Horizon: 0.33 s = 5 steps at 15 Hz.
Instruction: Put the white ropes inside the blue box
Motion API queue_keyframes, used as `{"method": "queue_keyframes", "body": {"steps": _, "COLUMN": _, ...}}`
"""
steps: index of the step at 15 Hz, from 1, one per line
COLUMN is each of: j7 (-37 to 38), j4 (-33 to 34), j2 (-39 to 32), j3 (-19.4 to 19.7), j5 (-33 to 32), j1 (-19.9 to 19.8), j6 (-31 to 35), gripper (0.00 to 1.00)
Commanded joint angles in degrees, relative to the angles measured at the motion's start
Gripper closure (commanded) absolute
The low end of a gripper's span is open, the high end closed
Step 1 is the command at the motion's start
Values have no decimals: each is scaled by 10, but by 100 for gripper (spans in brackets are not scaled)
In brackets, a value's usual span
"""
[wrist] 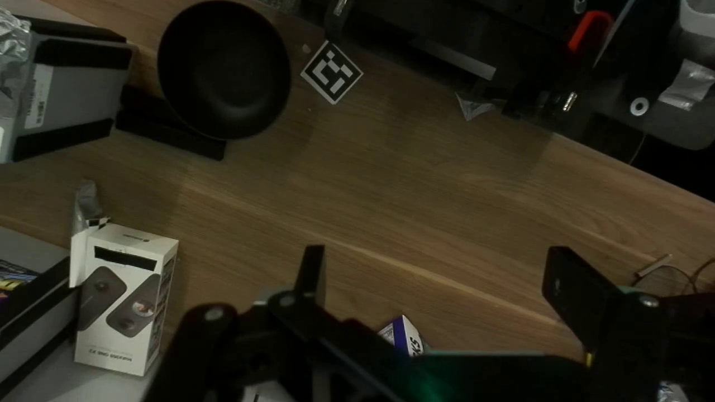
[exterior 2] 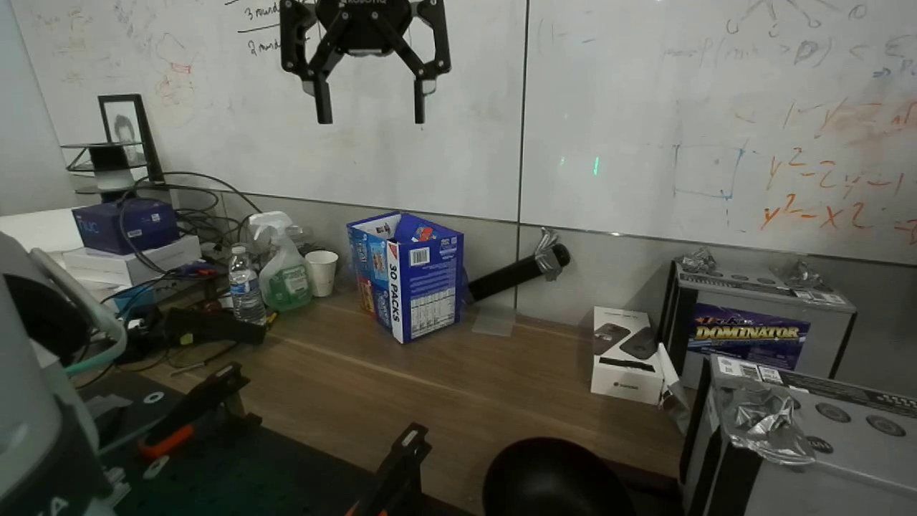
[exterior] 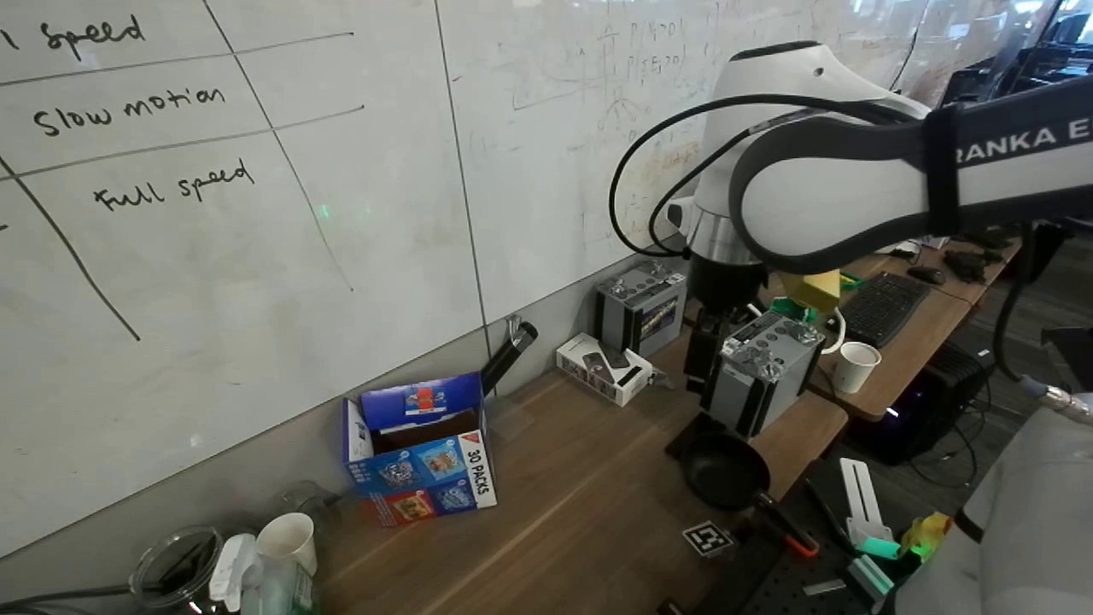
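The blue box (exterior: pixel 418 478) stands upright on the wooden table against the whiteboard wall, its top flaps open. It also shows in an exterior view (exterior 2: pixel 430 287), and a corner of it (wrist: pixel 403 335) shows below the jaws in the wrist view. The part of its inside that I can see is dark brown, and its floor is hidden. The white ropes are hidden or out of view. My gripper (exterior 2: pixel 371 118) is open and empty, high above the table. In the wrist view its fingers (wrist: pixel 435 251) are wide apart with table and a corner of the blue box behind them.
A black pan (exterior: pixel 726 470) and two grey batteries (exterior: pixel 764 371) (exterior: pixel 642 307) stand near the arm. A white printed carton (exterior 2: pixel 627 355) lies by the wall. A black tube (exterior 2: pixel 516 276) leans beside the blue box. A spray bottle (exterior 2: pixel 286 279) and paper cup (exterior 2: pixel 321 272) stand on its other side.
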<state>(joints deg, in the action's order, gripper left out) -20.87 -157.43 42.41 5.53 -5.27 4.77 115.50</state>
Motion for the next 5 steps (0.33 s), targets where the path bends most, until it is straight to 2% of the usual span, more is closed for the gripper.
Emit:
{"method": "queue_keyframes", "body": {"steps": 1, "j7": 1, "j4": 1, "j2": 0, "j3": -2, "j5": 0, "j1": 0, "j6": 3, "gripper": 0}}
{"method": "queue_keyframes", "body": {"steps": 5, "j7": 2, "j4": 1, "j2": 0, "j3": -3, "j5": 0, "j1": 0, "j6": 6, "gripper": 0}}
